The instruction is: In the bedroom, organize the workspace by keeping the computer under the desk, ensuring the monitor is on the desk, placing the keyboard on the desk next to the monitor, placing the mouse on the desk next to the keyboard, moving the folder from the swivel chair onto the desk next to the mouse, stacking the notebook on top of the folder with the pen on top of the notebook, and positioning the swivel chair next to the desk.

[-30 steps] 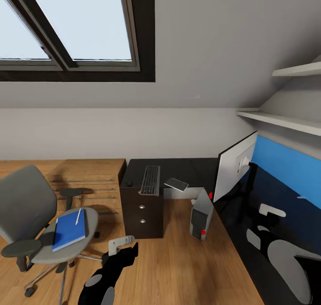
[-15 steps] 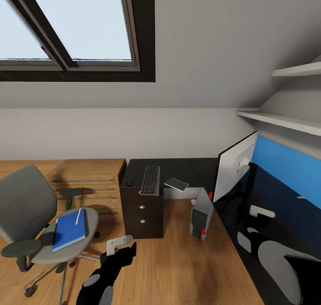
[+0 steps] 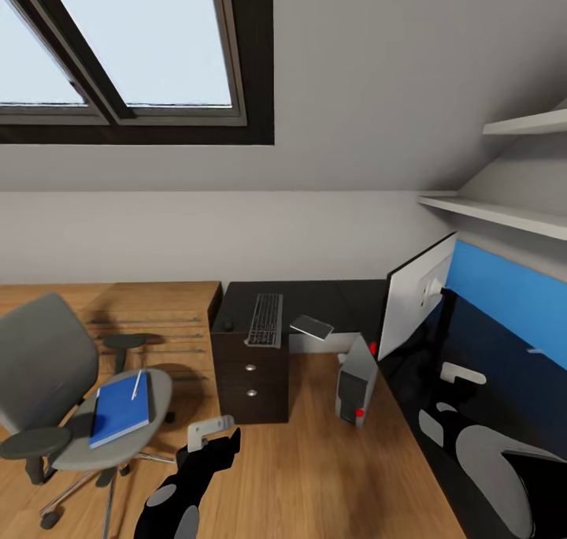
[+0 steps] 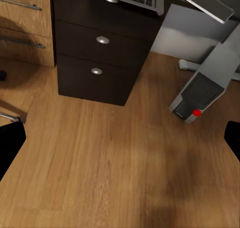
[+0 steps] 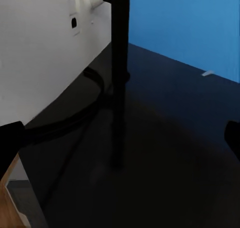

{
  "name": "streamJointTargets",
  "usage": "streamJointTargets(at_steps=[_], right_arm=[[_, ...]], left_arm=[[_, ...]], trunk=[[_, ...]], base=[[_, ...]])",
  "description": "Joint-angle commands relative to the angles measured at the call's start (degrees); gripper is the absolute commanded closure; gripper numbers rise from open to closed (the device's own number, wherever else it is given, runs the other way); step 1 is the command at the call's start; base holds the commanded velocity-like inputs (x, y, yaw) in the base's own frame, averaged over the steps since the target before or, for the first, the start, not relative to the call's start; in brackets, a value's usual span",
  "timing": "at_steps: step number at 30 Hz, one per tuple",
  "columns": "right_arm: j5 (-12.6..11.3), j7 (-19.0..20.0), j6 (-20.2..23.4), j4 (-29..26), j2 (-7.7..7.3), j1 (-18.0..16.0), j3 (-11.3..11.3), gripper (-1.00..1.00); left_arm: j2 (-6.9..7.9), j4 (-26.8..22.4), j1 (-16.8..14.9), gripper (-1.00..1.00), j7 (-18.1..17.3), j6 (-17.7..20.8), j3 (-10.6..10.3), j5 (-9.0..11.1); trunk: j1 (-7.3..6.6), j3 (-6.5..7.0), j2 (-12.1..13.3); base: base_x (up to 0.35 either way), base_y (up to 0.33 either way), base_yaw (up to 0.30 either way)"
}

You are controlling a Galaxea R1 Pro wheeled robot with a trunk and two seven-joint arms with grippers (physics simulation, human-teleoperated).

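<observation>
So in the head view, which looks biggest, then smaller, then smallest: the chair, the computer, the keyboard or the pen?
Largest to smallest as they look:
1. chair
2. computer
3. keyboard, close to the computer; it sits farther away, so that order is unsure
4. pen, the smallest by far

We see a large skylight window (image 3: 126, 50) with a dark frame set in the sloping grey ceiling; below it runs a pale grey wall (image 3: 236, 236); at the right, two white shelves (image 3: 504, 212) are fixed one above the other; the wooden floor (image 3: 315, 460) spreads warm and bare in front; a light wooden dresser (image 3: 169, 318) with thin metal handles stands against the wall; its lower drawers are, perhaps, partly in shadow.
</observation>
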Motion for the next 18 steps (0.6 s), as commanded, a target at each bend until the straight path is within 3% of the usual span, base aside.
streamJointTargets(at_steps=[1, 18], right_arm=[[-0.22, 0.31, -0.45, 0.11, 0.01, -0.08, -0.42, -1.00], [-0.24, 0.40, -0.37, 0.13, -0.15, -0.08, -0.42, -1.00]], left_arm=[[0.01, -0.08, -0.05, -1.00, 0.53, 0.20, -0.08, 0.60], [0.03, -0.08, -0.05, -1.00, 0.52, 0.22, -0.08, 0.60]], trunk=[[0.04, -0.10, -0.08], [0.04, 0.38, -0.08]], base=[[0.274, 0.000, -0.043], [0.306, 0.001, -0.184]])
